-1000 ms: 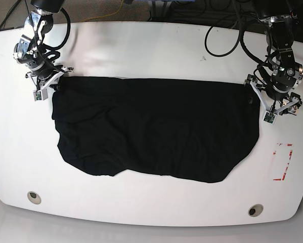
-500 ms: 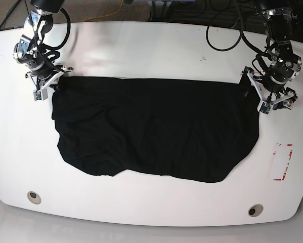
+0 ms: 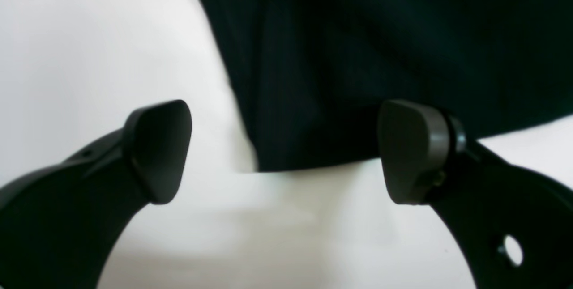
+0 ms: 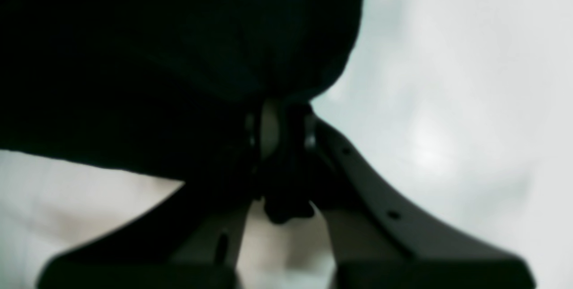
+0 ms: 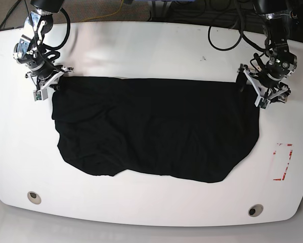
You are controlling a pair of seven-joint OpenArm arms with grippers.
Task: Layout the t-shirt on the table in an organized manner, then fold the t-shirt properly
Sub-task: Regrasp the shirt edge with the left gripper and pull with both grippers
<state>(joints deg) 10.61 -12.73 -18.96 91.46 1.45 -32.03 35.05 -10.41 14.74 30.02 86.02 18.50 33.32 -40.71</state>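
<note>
White counter carries black t-shirt, spread wide. My right tool pinches shirt corner; my left tool gapes wide, gripping nothing.

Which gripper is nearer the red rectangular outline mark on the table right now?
Left. The left gripper, open at the black cloth t-shirt's corner, sits up-table of the red rectangular outline mark. The right gripper, shut on the opposite corner, is across the table.
</note>
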